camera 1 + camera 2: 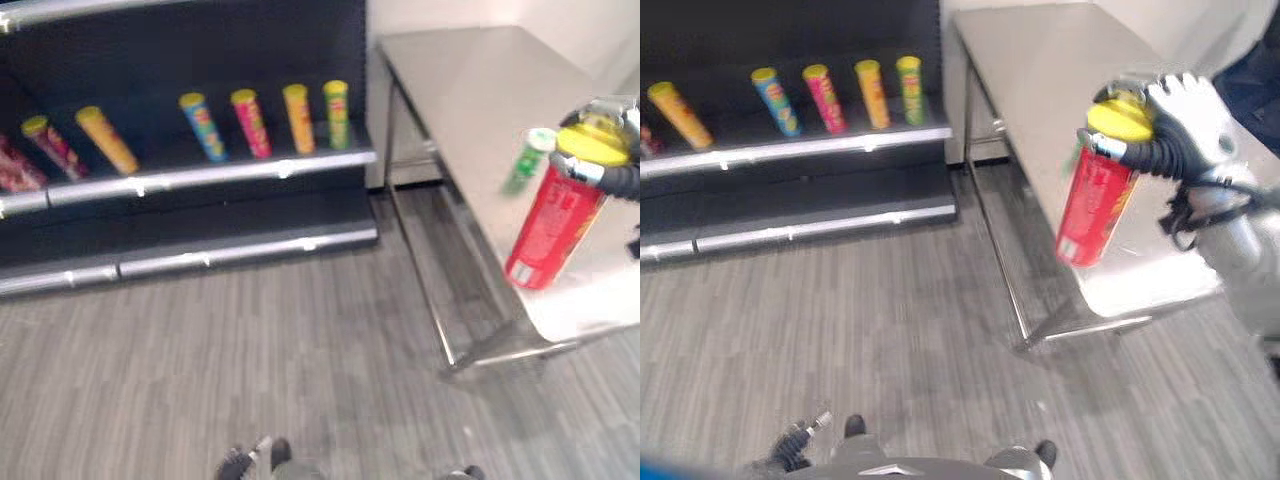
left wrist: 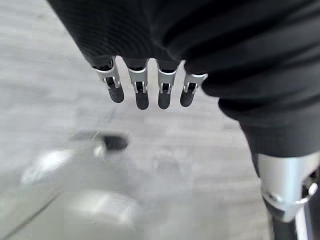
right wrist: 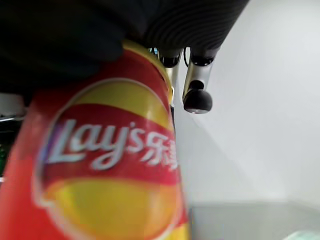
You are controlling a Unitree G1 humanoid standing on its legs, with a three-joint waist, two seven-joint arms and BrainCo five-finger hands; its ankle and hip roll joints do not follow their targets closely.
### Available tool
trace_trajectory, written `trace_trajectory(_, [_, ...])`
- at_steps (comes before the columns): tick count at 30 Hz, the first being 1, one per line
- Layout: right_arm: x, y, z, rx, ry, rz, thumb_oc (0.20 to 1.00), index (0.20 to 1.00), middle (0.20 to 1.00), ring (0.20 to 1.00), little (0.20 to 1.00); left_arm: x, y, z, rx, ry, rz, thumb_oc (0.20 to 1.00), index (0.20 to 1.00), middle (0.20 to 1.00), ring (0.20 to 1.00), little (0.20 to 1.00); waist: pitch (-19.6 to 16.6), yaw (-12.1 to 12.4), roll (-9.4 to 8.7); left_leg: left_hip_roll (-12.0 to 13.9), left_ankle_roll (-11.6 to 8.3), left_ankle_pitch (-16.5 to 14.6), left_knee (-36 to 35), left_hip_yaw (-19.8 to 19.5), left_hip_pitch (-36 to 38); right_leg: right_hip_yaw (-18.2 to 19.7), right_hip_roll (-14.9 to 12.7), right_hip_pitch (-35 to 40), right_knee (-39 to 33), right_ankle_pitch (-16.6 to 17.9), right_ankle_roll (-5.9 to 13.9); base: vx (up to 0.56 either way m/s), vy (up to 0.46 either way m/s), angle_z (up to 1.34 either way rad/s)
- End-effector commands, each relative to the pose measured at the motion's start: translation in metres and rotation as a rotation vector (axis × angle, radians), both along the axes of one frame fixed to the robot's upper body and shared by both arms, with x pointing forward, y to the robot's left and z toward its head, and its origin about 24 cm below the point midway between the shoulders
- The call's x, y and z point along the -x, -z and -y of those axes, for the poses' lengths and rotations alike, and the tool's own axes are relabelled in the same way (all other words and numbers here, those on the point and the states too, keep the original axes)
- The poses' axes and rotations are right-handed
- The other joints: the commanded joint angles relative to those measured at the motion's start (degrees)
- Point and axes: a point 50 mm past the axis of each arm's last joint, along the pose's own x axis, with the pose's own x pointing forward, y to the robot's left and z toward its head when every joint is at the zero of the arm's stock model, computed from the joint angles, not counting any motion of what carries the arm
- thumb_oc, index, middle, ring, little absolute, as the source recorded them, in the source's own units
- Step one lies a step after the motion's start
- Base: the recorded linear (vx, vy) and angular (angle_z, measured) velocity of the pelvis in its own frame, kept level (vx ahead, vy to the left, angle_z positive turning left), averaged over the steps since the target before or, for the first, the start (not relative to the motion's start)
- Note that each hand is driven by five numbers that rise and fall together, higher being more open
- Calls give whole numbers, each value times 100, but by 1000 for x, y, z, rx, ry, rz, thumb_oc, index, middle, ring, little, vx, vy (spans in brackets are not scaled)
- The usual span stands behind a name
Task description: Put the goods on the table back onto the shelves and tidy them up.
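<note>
Six tall cardboard tubes (image 1: 251, 123) lie left of the steel table (image 1: 470, 90) on the black shelf (image 1: 210, 175). Right hand (image 1: 1180, 125) grips the red tube (image 1: 1092, 205) near its lid: light, smooth, crushable. Left hand (image 2: 145, 87) hangs relaxed.

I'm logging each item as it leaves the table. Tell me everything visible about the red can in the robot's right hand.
The red can is a tall tube with a yellow lid and a red-and-yellow printed label. It looks like smooth cardboard. The right hand grips it near the top, fingers curled round it. It hangs tilted, base toward the robot, lifted clear above the edge of the steel table, touching nothing else.
</note>
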Motion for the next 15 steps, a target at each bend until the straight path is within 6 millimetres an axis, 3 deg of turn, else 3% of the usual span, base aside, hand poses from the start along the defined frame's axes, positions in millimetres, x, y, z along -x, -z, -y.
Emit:
trace_trajectory(1, [1,-37,-5,58,22,176,200,200,200,200,200,15,-2,-12,-56,61,-52,1000,1000,1000,1000,1000,-295,122,118,110,318,-379,-486,76,393,336,-327,-363,576,-220,697,42,501,13])
trace_trajectory(2, [1,-35,-3,55,35,173,200,200,200,200,200,15,-4,-17,-68,66,-56,1000,1000,1000,1000,1000,-268,96,75,-47,428,-404,-522,67,410,444,-402,-417,779,-234,697,-43,672,31])
trace_trajectory(4, [5,-27,9,20,84,139,200,200,200,200,200,14,-6,-23,-84,84,-72,1000,1000,1000,1000,1000,-208,-82,-7,-442,666,-220,-676,-171,322,1215,91,-706,1221,-659,470,-16,402,46])
trace_trajectory(5, [6,-27,10,20,87,138,200,200,200,200,200,13,-6,-23,-85,87,-73,1000,1000,1000,1000,1000,-221,-38,-12,-434,658,-217,-690,-144,322,1265,87,-774,1292,-700,462,59,290,125])
trace_trajectory(6, [7,-27,16,7,107,143,200,200,200,200,200,12,-7,-25,-90,88,-77,1000,1000,1000,1000,1000,-230,-91,-2,-570,735,-112,-838,-302,343,1539,512,-828,1418,-1094,369,164,380,134])
trace_trajectory(7, [10,-27,24,-13,136,149,200,200,200,200,200,16,-4,-24,-87,115,-104,1000,1000,1000,1000,1000,-243,-162,37,-794,872,-42,-1094,-531,467,1780,1157,-951,1703,-1814,169,157,383,92])
trace_trajectory(8, [10,-27,24,-12,138,150,200,200,200,200,200,16,-4,-23,-87,117,-104,1000,1000,1000,1000,1000,-258,-157,40,-792,869,-9,-1116,-540,447,1771,1158,-981,1716,-1813,155,175,326,60])
trace_trajectory(10, [9,-30,24,-34,125,162,200,200,200,200,200,19,0,-18,-76,133,-141,1000,1000,1000,1000,1000,-136,-239,34,-1019,964,-18,-1281,-705,678,1923,1813,-1442,1607,-2174,-43,111,216,60])
trace_trajectory(11, [9,-30,23,-33,123,164,200,200,200,200,200,19,0,-18,-76,132,-139,1000,1000,1000,1000,1000,-139,-248,44,-1006,960,1,-1294,-704,663,1920,1827,-1458,1593,-2155,-57,158,210,14])
trace_trajectory(12, [7,-30,22,-36,115,159,200,200,200,200,200,22,3,-14,-55,111,-149,1000,1000,1000,1000,1000,-7,-296,7,-1171,997,-76,-1299,-850,831,2074,2096,-1660,1270,-2033,-39,145,123,19])
trace_trajectory(15, [5,-28,21,-32,112,147,200,200,200,200,200,20,7,-6,-27,126,-155,1000,1000,1000,1000,1000,176,-457,-77,-1482,1068,-192,-1230,-1161,1011,2298,2456,-2063,487,-1565,72,214,148,58])
